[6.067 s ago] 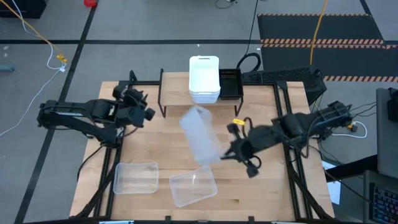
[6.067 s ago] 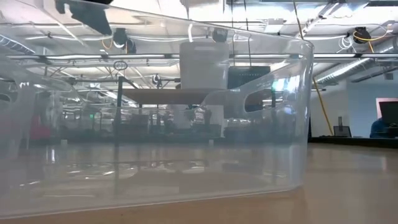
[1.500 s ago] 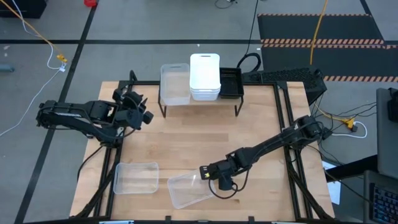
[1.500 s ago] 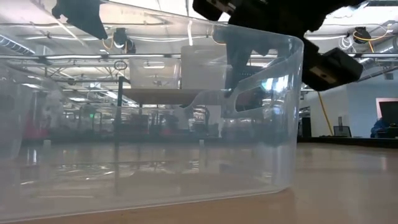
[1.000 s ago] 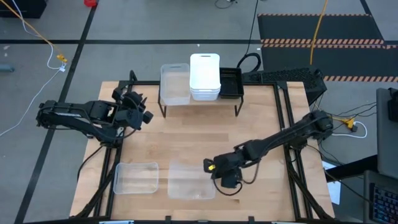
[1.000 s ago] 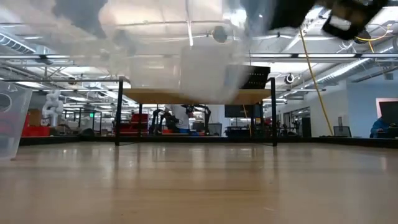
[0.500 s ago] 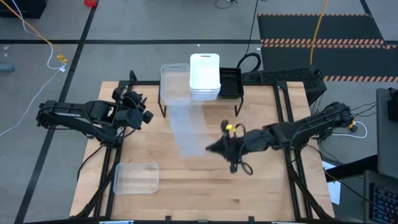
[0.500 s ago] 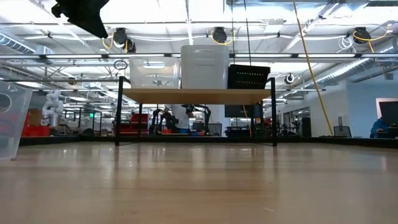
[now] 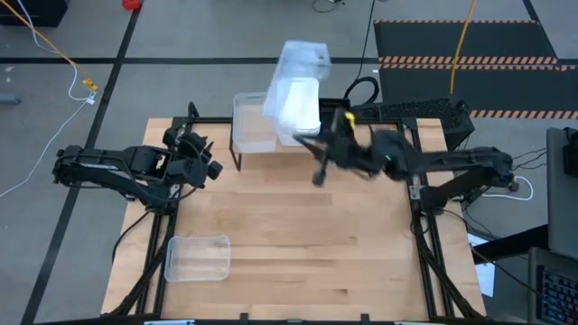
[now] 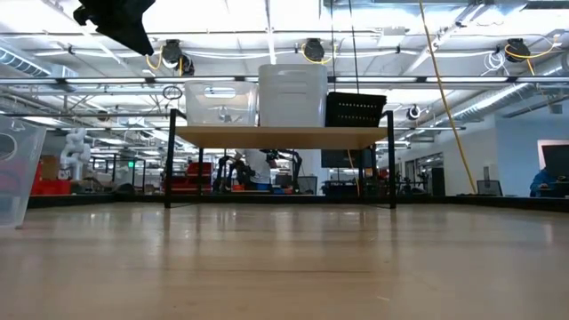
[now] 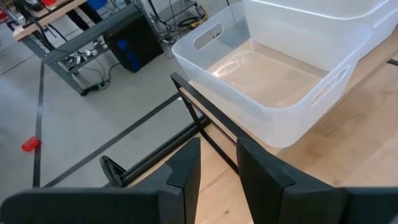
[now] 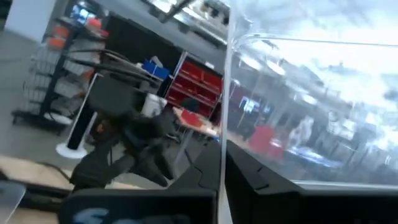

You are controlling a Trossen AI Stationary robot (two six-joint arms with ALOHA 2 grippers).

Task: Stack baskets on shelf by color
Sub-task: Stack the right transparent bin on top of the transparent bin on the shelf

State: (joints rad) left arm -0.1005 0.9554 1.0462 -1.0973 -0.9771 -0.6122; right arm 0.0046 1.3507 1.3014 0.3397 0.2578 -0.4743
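Shelf (image 9: 289,144) stands at the far edge of the tabletop (image 9: 298,235), carrying a clear basket (image 9: 254,124) at its left end, the stack of white baskets (image 9: 298,113) at centre and a black basket (image 9: 334,119) at the right. The right gripper (image 9: 318,144) hangs above the shelf, its fingers (image 12: 239,171) clamped on the wall of a second clear basket (image 9: 298,68), which is held tilted high over the white stack. The left gripper (image 9: 209,164) waits near the shelf's left legs, fingers (image 11: 186,171) slightly parted and empty. A third clear basket (image 9: 198,257) sits near the front left edge; the middle and right of the tabletop lie bare.
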